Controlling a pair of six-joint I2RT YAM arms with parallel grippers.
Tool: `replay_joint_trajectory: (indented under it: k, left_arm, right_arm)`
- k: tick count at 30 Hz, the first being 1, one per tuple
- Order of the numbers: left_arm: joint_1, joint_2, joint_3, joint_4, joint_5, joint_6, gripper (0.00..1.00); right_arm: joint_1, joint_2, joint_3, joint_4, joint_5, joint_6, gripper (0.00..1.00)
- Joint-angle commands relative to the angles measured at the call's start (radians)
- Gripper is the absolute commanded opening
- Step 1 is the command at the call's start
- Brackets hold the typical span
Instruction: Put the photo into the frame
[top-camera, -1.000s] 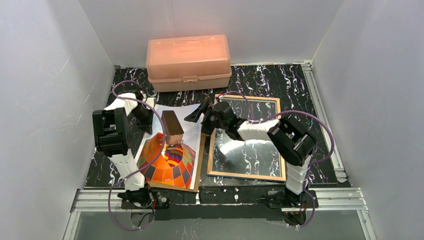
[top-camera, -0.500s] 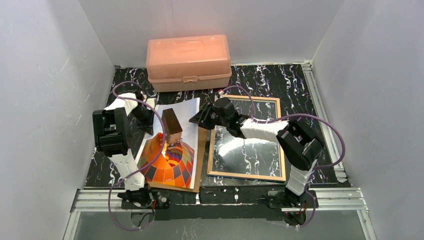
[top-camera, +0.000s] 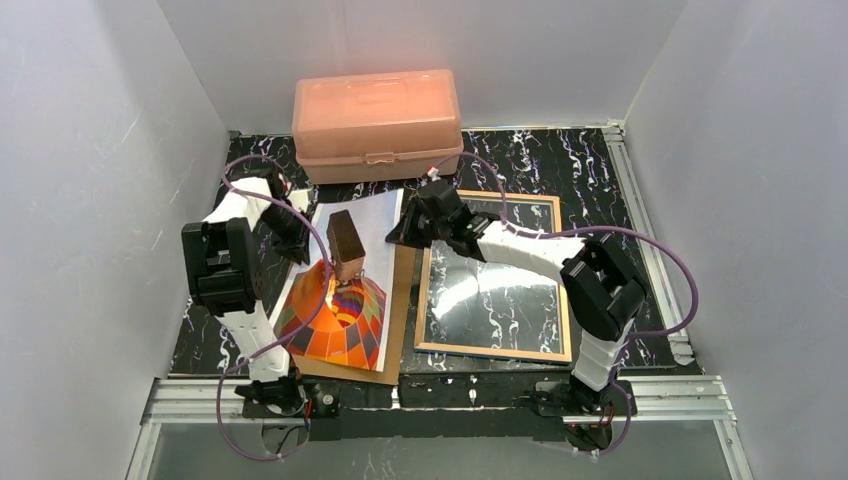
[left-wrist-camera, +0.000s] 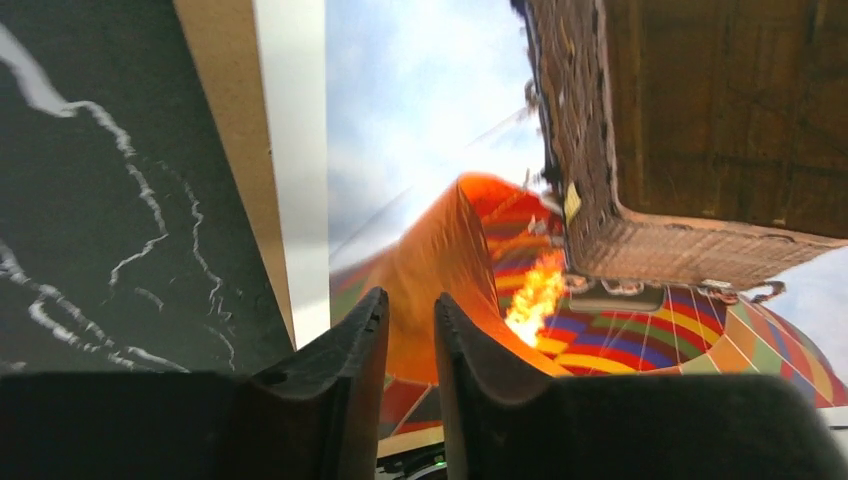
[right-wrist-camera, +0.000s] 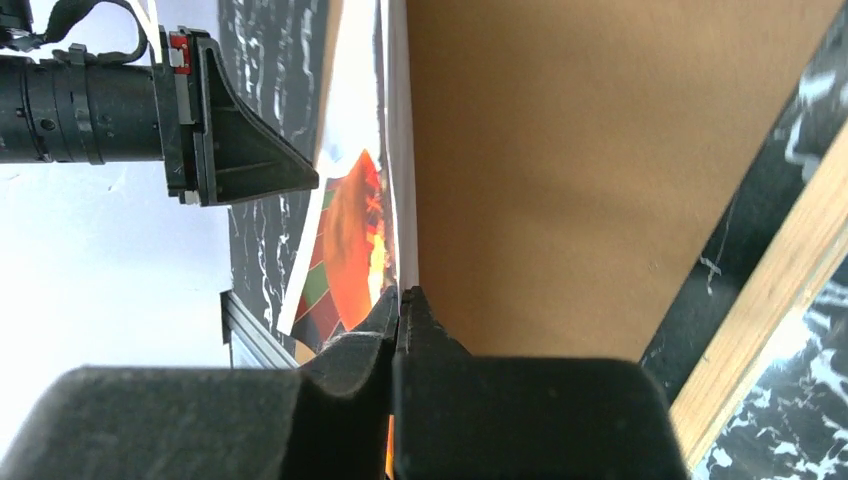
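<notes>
The photo (top-camera: 340, 300), a hot-air balloon print, lies on the brown backing board (top-camera: 404, 290) at the left. My right gripper (top-camera: 398, 235) is shut on the photo's upper right edge; in the right wrist view the white edge of the photo (right-wrist-camera: 350, 230) runs between the closed fingertips of that gripper (right-wrist-camera: 398, 295). My left gripper (top-camera: 299, 250) is at the photo's left side. Its jaws (left-wrist-camera: 410, 305) stand a narrow gap apart, with the photo (left-wrist-camera: 440, 150) showing through and nothing clamped. The frame (top-camera: 490, 351) lies flat to the right, glass up.
A peach plastic box (top-camera: 377, 122) stands at the back, just beyond the photo. The backing board (right-wrist-camera: 560, 150) sits close against the frame's wooden edge (right-wrist-camera: 770, 310). White walls enclose the table on three sides, and metal rails (top-camera: 650, 250) run along its right and near edges.
My right gripper closed on the photo's upper right edge. My left gripper's jaws parted slightly and the arm eased back.
</notes>
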Motion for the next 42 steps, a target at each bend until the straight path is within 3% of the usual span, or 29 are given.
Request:
replay_joint_trajectory:
  k: [1, 6, 9, 15, 25, 34, 37, 42]
  left_arm:
    - [0.004, -0.136, 0.155, -0.164, 0.069, 0.014, 0.34]
    - [0.0, -0.28, 0.395, -0.328, 0.186, 0.021, 0.65]
    - [-0.063, -0.376, 0.5, -0.42, 0.218, 0.053, 0.83]
    - [-0.365, -0.59, 0.43, -0.435, 0.061, 0.063, 0.9]
    - [-0.606, -0.709, 0.301, -0.35, -0.25, 0.046, 0.91]
    - [-0.636, -0.709, 0.259, -0.29, -0.435, 0.026, 0.85]
    - [-0.637, -0.724, 0.235, -0.244, -0.439, 0.039, 0.78]
    - [-0.639, -0.72, 0.222, -0.231, -0.401, 0.031, 0.49]
  right_arm:
    - [-0.007, -0.081, 0.161, -0.123, 0.073, -0.128, 0.03]
    - [-0.004, -0.094, 0.247, -0.179, 0.14, -0.092, 0.03]
    - [0.025, -0.091, 0.305, -0.191, 0.21, -0.04, 0.03]
    - [0.128, -0.073, 0.441, -0.19, 0.384, 0.014, 0.03]
    - [0.212, -0.084, 0.565, -0.167, 0.519, 0.004, 0.03]
    - [0.241, -0.076, 0.587, -0.138, 0.549, 0.019, 0.03]
    - [0.25, -0.078, 0.594, -0.133, 0.552, 0.02, 0.03]
    - [0.257, -0.071, 0.606, -0.122, 0.548, 0.02, 0.03]
